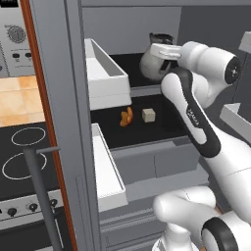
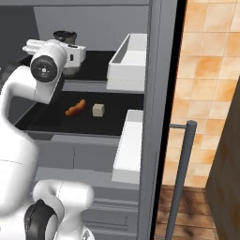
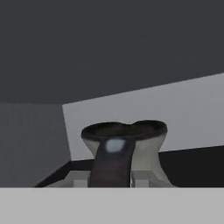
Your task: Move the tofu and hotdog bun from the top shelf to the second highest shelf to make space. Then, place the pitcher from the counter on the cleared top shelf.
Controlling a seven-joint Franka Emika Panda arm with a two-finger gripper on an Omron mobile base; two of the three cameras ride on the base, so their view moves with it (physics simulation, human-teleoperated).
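1. two small food pieces, the hotdog bun (image 1: 126, 116) and the tofu (image 1: 148, 115), lie near each other but apart on the second highest shelf (image 1: 147, 131); that part of the task looks done, and it is why the level above has room.
2. the pitcher (image 1: 153, 63) is at the top shelf (image 1: 128, 66), with the white hand against its near side. in the hand view its dark handle (image 3: 113, 162) runs straight up between the finger tips, so the gripper (image 3: 111, 179) appears pinched on that handle, jaws drawn in close around it.
3. holding by the handle makes sense: the belly is far too wide for the fingers, and the handle keeps the jug upright, its dark rim (image 3: 124, 130) level.
4. whether the base already rests on the black shelf or hangs just above it cannot be told; the arm hides the bottom in both base views.
5. the white door bin (image 1: 105, 73) stands to one side of the pitcher, well clear, so the arm reaches in past it through the open front.
6. judged step: settling the pitcher down, then letting go. main risk is releasing before the base sits flat, which could tip it.
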